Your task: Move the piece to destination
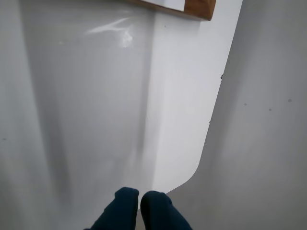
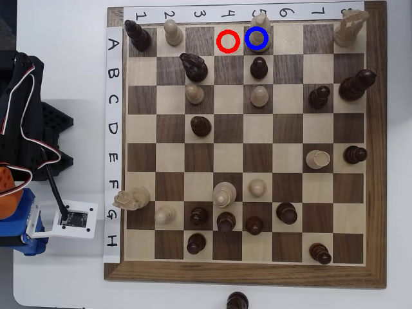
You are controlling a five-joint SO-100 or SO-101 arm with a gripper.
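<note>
Piece (image 2: 258,37) stands inside the blue ring (image 2: 257,38) on the dark square near the board's (image 2: 244,273) far edge in the overhead view, beside the red ring (image 2: 227,41). It is well apart from the claw (image 1: 139,197), whose dark tips sit together, holding nothing, in the wrist view. Arm (image 2: 22,122) rests folded off the board's left edge, claw pointed at the bare white table (image 1: 96,120); only a wooden board corner (image 1: 199,9) shows at that view's top.
</note>
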